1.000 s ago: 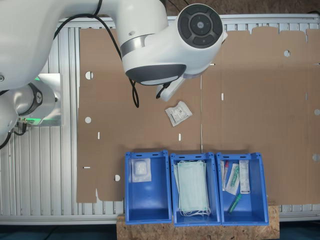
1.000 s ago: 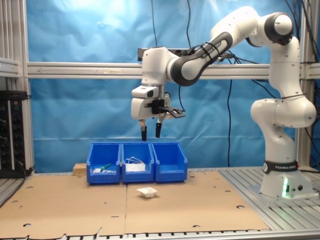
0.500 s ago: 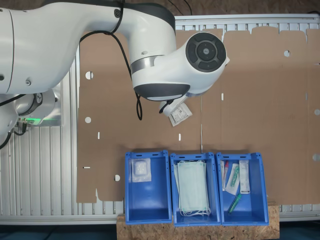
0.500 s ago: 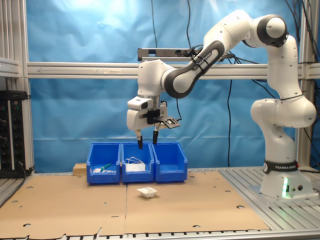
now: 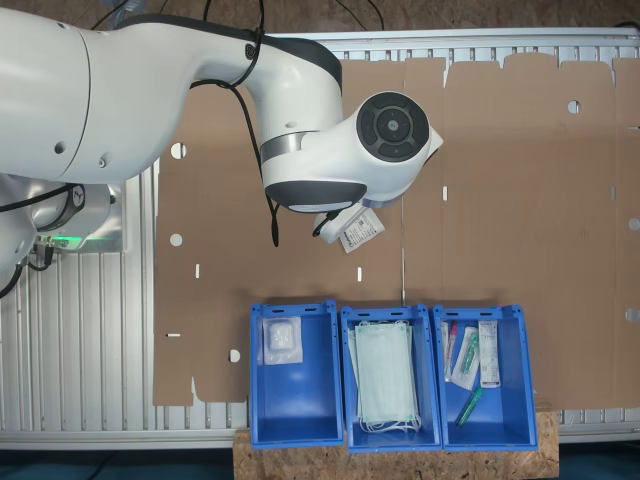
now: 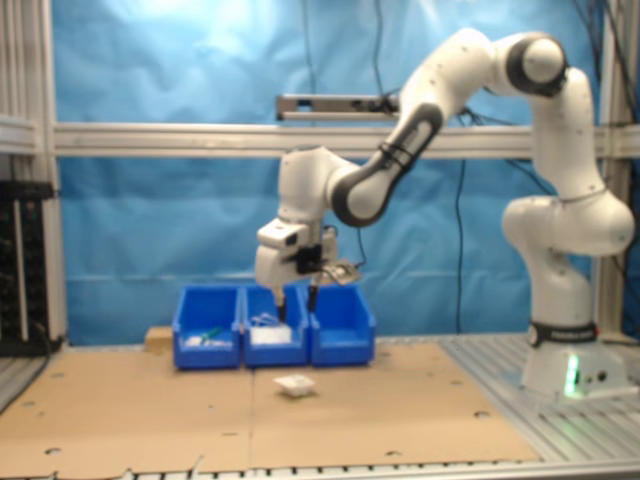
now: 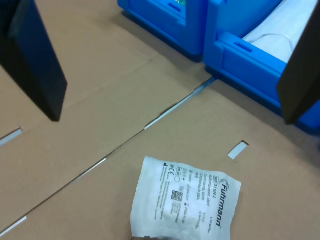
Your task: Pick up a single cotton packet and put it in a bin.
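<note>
Hovering open gripper above cotton packet

Gripper [image 6: 296,308] hangs in the air over the cardboard sheet [image 6: 150,420], jaws spread wide, nothing between them; in the wrist view its two dark fingers [image 7: 35,65] sit far apart with bare cardboard between. Cotton packet [image 7: 185,200] lies flat on the cardboard, dark print along one side, below the gripper and in front of the bins; it also shows in the second exterior view [image 6: 295,384] and, partly hidden by the arm, in the first exterior view [image 5: 362,230]. Three blue bins [image 5: 292,312] stand in a row, side by side. One holds a white packet [image 5: 282,341], the middle one pale-green face masks [image 5: 384,375], the third mixed small items [image 5: 470,365].
</note>
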You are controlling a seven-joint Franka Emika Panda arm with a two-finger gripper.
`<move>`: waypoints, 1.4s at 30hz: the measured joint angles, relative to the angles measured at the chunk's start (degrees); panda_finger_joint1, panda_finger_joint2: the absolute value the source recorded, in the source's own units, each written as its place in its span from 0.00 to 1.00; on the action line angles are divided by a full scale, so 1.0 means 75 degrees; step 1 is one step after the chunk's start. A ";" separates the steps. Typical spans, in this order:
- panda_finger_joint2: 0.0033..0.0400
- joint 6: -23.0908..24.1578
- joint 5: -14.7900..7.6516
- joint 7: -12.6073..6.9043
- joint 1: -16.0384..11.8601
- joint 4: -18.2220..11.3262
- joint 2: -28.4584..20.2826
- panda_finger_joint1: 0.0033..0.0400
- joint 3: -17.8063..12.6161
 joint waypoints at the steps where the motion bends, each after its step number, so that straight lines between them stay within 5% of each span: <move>1: 1.00 0.0058 0.0033 0.0000 0.0000 -0.0020 0.0052 1.00 0.0000; 10: 1.00 0.0498 0.0563 0.0000 0.0000 -0.0024 0.0777 1.00 0.0000; 26: 1.00 0.0803 0.2049 -0.0126 -0.0046 0.0062 0.1723 1.00 0.0014; 42: 1.00 0.0916 0.3375 -0.0611 -0.0772 0.0553 0.2464 1.00 0.0538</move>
